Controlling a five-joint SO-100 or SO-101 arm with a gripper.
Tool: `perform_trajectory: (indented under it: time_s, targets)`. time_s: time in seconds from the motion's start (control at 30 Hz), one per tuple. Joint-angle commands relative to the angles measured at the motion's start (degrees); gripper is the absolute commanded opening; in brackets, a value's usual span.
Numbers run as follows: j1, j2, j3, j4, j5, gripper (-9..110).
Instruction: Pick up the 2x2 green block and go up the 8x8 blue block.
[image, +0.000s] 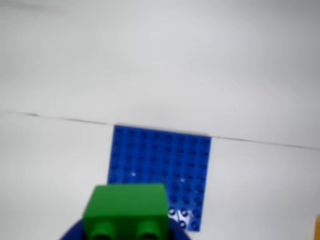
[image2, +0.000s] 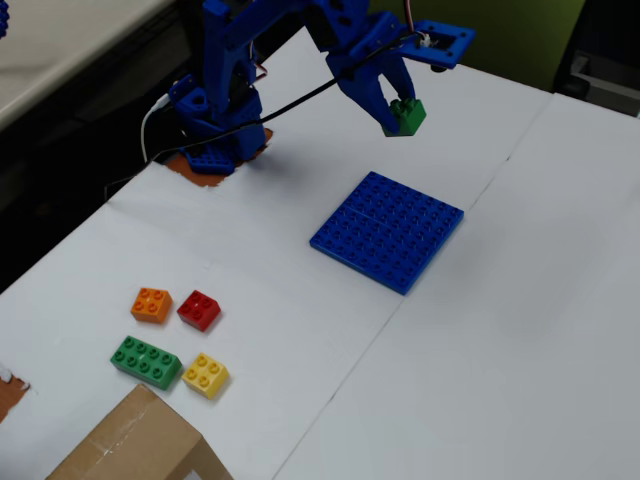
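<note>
**Green block in hand, baseplate waiting below**

My end effector (image2: 405, 118) was clamped on the 2x2 green block (image2: 408, 114), which hung in the air, clear of the surface (image2: 520, 330). In the wrist view the block (image: 126, 209) filled the bottom edge, studs toward the camera. The 8x8 blue block (image2: 388, 230) lay flat on the surface, bare of bricks. In the fixed view it sat toward six o'clock of the held block and well below it.

I judged the pick finished and the carry under way. The next move called for bringing the block over the plate's middle, then lowering it squarely so its underside met the studs, before letting go.

The orange brick (image2: 151, 304), red brick (image2: 199, 309), long green brick (image2: 146, 362) and yellow brick (image2: 206, 375) sat close together, toward eight o'clock of the plate.
</note>
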Motion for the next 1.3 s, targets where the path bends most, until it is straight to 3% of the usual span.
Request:
perform_trajectory:
  time_s: [0.0,0.47,1.27]
  targets:
    - [-0.09,1.14,2.81,2.37,-0.62,0]
    - [1.93,2.11,11.78,2.37,-3.25,0]
    - [3.08,2.55,13.8,2.37,2.64,0]
